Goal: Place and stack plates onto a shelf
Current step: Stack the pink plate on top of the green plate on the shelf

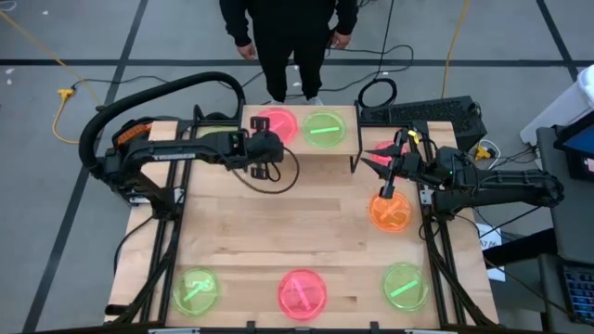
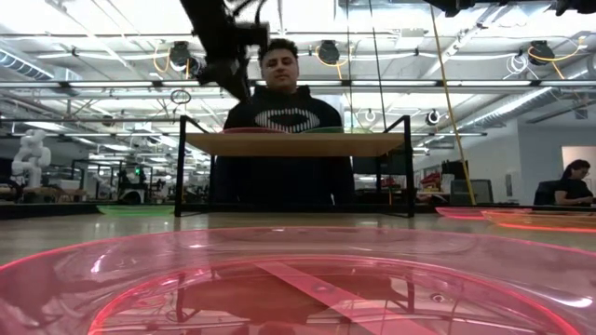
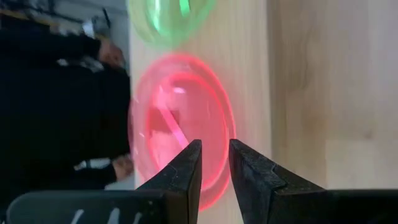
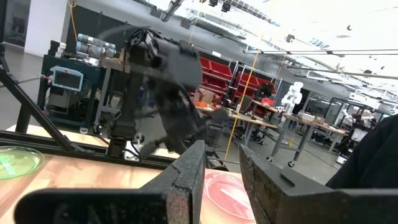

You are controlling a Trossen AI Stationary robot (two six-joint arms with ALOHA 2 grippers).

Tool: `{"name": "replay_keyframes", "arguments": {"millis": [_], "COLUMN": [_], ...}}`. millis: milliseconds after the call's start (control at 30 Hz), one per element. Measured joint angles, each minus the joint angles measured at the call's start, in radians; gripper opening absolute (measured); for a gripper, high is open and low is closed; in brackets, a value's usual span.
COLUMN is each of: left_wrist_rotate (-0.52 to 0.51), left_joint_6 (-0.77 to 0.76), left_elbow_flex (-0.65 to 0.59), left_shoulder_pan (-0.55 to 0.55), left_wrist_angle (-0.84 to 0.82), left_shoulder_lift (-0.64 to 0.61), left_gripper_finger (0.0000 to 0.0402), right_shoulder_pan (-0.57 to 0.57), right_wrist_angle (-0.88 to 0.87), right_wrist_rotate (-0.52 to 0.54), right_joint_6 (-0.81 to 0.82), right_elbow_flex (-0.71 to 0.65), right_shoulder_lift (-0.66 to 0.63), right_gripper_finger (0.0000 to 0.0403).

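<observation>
The shelf point(image 1: 301, 141) point(image 2: 296, 144) stands at the table's far edge. A pink plate point(image 1: 276, 122) point(image 3: 180, 118) and a green plate point(image 1: 323, 129) point(image 3: 168, 18) lie flat on it. My left gripper point(image 1: 271, 147) point(image 2: 226, 73) point(image 3: 215, 146) hovers above the pink plate's near rim, its fingers a narrow gap apart. My right gripper point(image 1: 379, 165) point(image 4: 222, 149) hangs level and slightly open over a pink plate point(image 1: 382, 148) point(image 2: 466, 212) and an orange plate point(image 1: 390, 211) point(image 2: 545, 223), both on the table right of the shelf.
Three more plates lie along the table's near edge: green point(image 1: 196, 290), pink point(image 1: 303, 293) point(image 2: 298, 279) right in front of the low camera, and green point(image 1: 405, 285). A person in black point(image 1: 288, 37) point(image 2: 284, 112) stands behind the shelf. Bare wood lies mid-table.
</observation>
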Motion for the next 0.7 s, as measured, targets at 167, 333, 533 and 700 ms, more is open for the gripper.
{"name": "replay_keyframes", "arguments": {"millis": [167,333,533,700], "left_wrist_rotate": [-0.003,-0.002,-0.030,-0.184], "left_joint_6": [-0.052,-0.215,-0.411,-0.526], "left_elbow_flex": [0.046,0.084,0.082,0.018], "left_shoulder_pan": [-0.093,-0.250,-0.453,-0.597], "left_wrist_angle": [-0.048,-0.112,-0.116,-0.108], "left_shoulder_lift": [-0.049,-0.127,-0.226,-0.306], "left_gripper_finger": [0.0088,0.0088,0.0088,0.0088], "right_shoulder_pan": [0.000,0.000,0.001,0.009], "right_wrist_angle": [-0.003,-0.118,-0.319,-0.435], "right_wrist_rotate": [0.000,0.009,0.026,0.029], "right_joint_6": [0.000,0.004,0.093,0.143], "right_elbow_flex": [0.000,0.000,0.000,0.009], "right_shoulder_lift": [0.000,0.000,0.011,0.030], "right_gripper_finger": [0.0086,0.0086,0.0086,0.0086]}}
